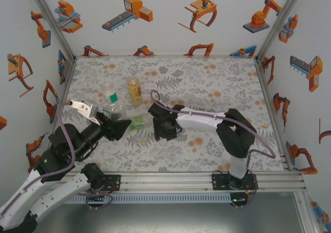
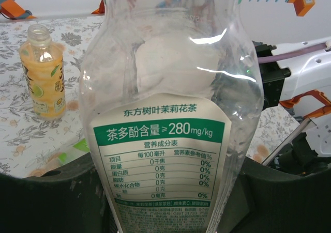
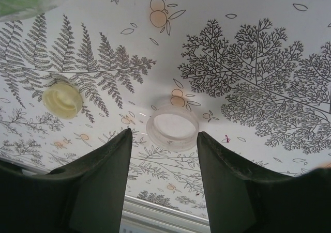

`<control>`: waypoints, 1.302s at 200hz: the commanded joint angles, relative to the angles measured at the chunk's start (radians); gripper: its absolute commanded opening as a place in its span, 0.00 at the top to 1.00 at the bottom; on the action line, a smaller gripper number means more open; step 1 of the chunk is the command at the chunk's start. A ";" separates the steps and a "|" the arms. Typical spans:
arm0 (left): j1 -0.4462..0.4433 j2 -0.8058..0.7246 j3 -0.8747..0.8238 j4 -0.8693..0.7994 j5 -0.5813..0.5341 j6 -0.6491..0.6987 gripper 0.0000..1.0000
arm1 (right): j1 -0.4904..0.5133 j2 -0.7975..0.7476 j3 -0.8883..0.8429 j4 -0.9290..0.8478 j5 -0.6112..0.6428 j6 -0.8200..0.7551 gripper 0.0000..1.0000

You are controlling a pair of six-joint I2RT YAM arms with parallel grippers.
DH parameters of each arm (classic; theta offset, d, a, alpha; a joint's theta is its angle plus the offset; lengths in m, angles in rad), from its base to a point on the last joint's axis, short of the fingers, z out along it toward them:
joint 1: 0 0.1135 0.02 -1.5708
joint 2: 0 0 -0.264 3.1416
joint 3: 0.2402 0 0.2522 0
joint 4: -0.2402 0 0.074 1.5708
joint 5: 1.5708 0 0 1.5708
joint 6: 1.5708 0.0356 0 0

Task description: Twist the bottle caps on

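My left gripper (image 2: 165, 191) is shut on the large clear bottle (image 2: 170, 114) with the white-green label, holding it upright at the table's left (image 1: 111, 103). The amber bottle (image 1: 135, 91) stands uncapped behind it (image 2: 44, 75). A green-tinted bottle (image 1: 138, 122) sits between the two grippers. My right gripper (image 3: 164, 134) points down at the table (image 1: 164, 129), jaws open. A translucent white bottle cap (image 3: 172, 127) lies open side up just beyond the fingertips, touching neither. A yellowish cap (image 3: 62, 99) lies to its left.
The table's aluminium front rail (image 1: 207, 179) runs close beneath the right gripper (image 3: 155, 215). The right arm (image 2: 305, 73) is near the held bottle. Patterned walls (image 1: 170, 16) enclose the table on three sides.
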 commanded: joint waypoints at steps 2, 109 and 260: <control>0.003 -0.012 -0.009 0.003 -0.014 -0.018 0.98 | 0.010 0.022 0.029 -0.017 -0.003 -0.003 0.49; 0.002 -0.005 -0.006 0.002 -0.019 -0.016 0.97 | 0.010 0.050 -0.035 0.050 -0.031 0.037 0.63; 0.003 0.029 -0.004 0.020 -0.015 -0.018 0.95 | -0.112 -0.111 -0.127 -0.124 0.082 -0.046 0.60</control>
